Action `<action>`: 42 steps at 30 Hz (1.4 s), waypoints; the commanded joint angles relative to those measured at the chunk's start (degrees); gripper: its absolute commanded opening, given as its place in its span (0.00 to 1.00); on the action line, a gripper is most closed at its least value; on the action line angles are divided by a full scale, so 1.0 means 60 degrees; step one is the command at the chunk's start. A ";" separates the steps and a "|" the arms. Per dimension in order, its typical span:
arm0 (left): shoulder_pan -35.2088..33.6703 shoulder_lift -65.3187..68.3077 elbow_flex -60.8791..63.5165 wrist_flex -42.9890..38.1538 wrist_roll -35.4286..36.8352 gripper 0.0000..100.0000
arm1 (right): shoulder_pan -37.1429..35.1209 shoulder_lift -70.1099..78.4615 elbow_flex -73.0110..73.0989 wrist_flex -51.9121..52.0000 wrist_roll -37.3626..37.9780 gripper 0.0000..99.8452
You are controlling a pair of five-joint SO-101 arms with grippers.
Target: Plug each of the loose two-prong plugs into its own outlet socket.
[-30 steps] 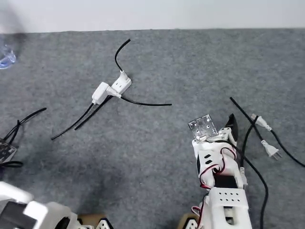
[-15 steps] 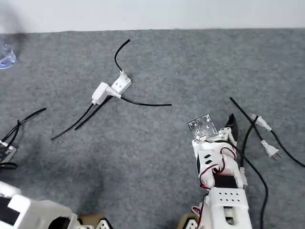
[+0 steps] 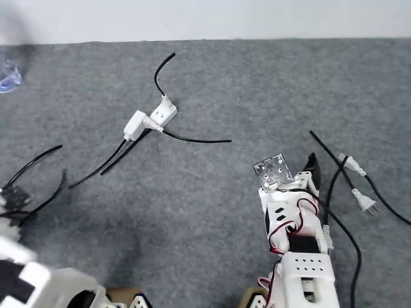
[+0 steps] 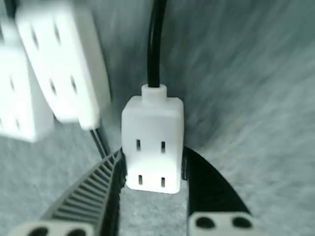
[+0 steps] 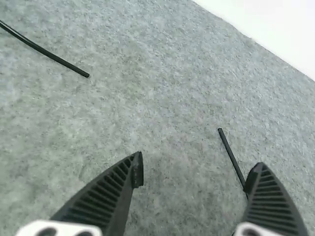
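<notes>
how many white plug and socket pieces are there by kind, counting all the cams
loose white two-prong plugs on black cords: 2
white connector pieces joined together: 4
white socket block held in the left gripper: 1
blurred white socket blocks beside it: 2
total: 9

The right gripper (image 5: 198,164) hangs over the grey felt-covered bench (image 5: 162,88), its two dark ribbed fingers (image 5: 110,189) spread wide with nothing between them. One black cable (image 5: 44,49) lies well apart from them, its end on the felt. A second black cable (image 5: 230,155) ends just beside one fingertip. A white wall (image 5: 275,29) borders the bench
</notes>
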 commanded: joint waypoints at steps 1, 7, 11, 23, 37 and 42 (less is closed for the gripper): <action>0.1260 -0.2271 -0.0872 0.3004 0.0278 0.01 | -0.0066 -0.0168 -0.0059 -0.0198 0.0103 0.33; 0.4059 -0.5641 -0.0740 0.5495 0.0513 0.01 | -0.0066 -0.0183 -0.0059 -0.0198 0.0103 0.33; 0.6256 -0.7048 -0.0081 0.4982 0.2857 0.01 | -0.0051 -0.0212 -0.0059 -0.0198 0.0103 0.33; 1.2747 -0.8293 0.2161 0.2901 0.7780 0.01 | 0.0916 -0.0242 -0.0396 -0.0212 -0.0850 0.33; 1.5311 -0.3399 0.2601 -0.0117 0.8850 0.01 | 0.1399 -0.0242 -0.0542 -0.0212 -0.1407 0.33; 1.5810 -0.2286 0.2586 -0.1128 0.8850 0.01 | 0.1399 -0.0242 -0.0542 -0.0212 -0.1392 0.33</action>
